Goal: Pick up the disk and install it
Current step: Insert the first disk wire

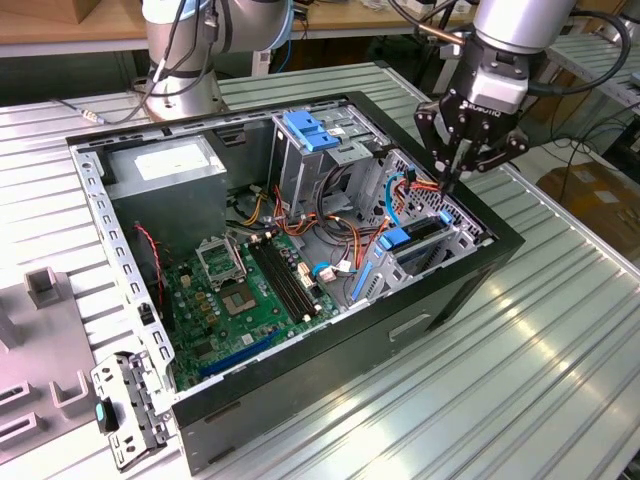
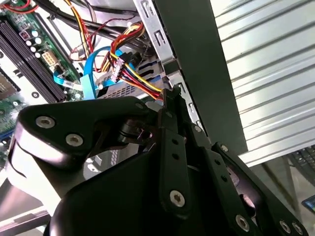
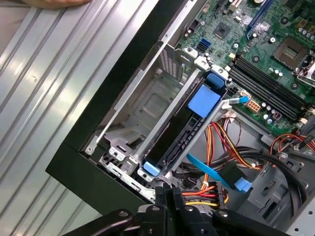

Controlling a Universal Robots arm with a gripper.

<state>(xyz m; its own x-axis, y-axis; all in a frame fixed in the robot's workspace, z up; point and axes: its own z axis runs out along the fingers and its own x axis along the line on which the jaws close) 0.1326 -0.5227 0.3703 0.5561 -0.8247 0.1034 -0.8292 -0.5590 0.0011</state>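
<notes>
The disk (image 1: 418, 246) stands on edge in a slot of the drive cage at the case's corner on the exterior view's right, with blue plastic along its top. In the first wrist view the disk (image 3: 182, 132) shows a dark edge, a blue tab and blue rail ends. My gripper (image 1: 456, 178) hangs just above the cage's far end, over the red and orange cables, apart from the disk. Its fingers (image 3: 170, 196) are nearly closed, most likely with a coloured cable between them. In the second wrist view the fingertips (image 2: 170, 98) sit at the coloured cable bundle (image 2: 133, 73) and the case wall.
The open computer case (image 1: 440, 300) lies on a ribbed metal table. Inside are the green motherboard (image 1: 250, 290), a grey box with a white sticker (image 1: 165, 165), a tall metal cage with a blue latch (image 1: 312, 130) and loose cables. A second arm's base (image 1: 185, 70) stands behind.
</notes>
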